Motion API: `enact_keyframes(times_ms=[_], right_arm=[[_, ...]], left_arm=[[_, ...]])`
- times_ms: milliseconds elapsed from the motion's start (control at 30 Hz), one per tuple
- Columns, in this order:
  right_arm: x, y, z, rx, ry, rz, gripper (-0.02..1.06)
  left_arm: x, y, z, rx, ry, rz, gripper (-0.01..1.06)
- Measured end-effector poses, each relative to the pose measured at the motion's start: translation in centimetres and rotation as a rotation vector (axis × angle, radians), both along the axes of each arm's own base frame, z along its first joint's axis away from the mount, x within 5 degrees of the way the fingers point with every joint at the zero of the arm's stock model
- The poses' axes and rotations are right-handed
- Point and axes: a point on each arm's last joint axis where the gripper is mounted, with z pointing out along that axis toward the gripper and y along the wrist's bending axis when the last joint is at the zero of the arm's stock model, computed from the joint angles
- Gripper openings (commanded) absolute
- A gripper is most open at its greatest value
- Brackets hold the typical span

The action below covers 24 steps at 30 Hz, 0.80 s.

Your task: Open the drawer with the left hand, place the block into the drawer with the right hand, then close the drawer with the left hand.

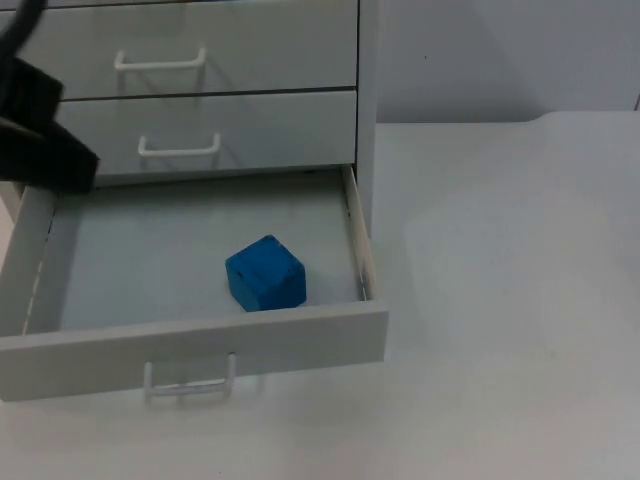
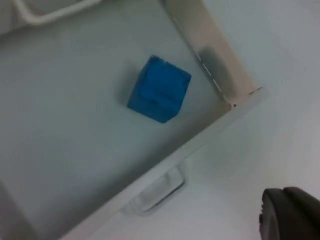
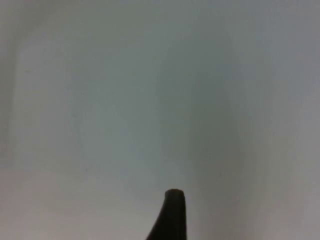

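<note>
The white cabinet's bottom drawer (image 1: pixel 200 345) stands pulled open, its handle (image 1: pixel 190 381) facing the table's front. A blue block (image 1: pixel 265 273) rests on the drawer floor, right of the middle and close to the front wall. In the left wrist view the same block (image 2: pixel 160 89) lies inside the drawer (image 2: pixel 165 165), with the handle (image 2: pixel 157 192) outside it. My left gripper (image 1: pixel 42 140) hangs over the drawer's back left corner, well away from block and handle. My right gripper (image 3: pixel 172 215) looks onto a bare pale surface with nothing near it.
Above the open drawer the cabinet has two closed drawers, each with a white handle (image 1: pixel 160 60) (image 1: pixel 180 146). White table top (image 1: pixel 500 300) stretches to the right of the cabinet and in front of it. The grey wall (image 1: pixel 480 50) ends the table.
</note>
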Motion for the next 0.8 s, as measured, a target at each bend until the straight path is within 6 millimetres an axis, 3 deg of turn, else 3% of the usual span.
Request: enact_keyframes(times_ms=[67, 267, 367, 533, 733, 800], right_arm=[[0.0, 0.0, 0.0, 0.002, 0.000, 0.000, 0.72], [0.1, 0.0, 0.1, 0.006, -0.009, -0.002, 0.72], [0.1, 0.1, 0.1, 0.009, -0.009, -0.002, 0.72], [0.1, 0.1, 0.1, 0.009, -0.009, -0.002, 0.72], [0.1, 0.1, 0.1, 0.009, -0.009, -0.002, 0.72], [0.1, 0.1, 0.1, 0.016, -0.009, -0.002, 0.72]], left_arm=[[-0.1, -1.0, -0.2, 0.045, -0.015, -0.032, 0.00], [-0.9, -4.7, -2.3, 0.407, -0.111, -0.169, 0.00], [-1.8, -7.7, -3.7, 0.568, -0.199, -0.278, 0.00], [-2.4, -10.4, -5.8, 0.675, -0.262, -0.375, 0.00], [-1.7, -11.5, -8.4, 0.748, -0.239, -0.375, 0.00], [-1.7, -11.7, -10.3, 0.759, -0.216, -0.395, 0.00]])
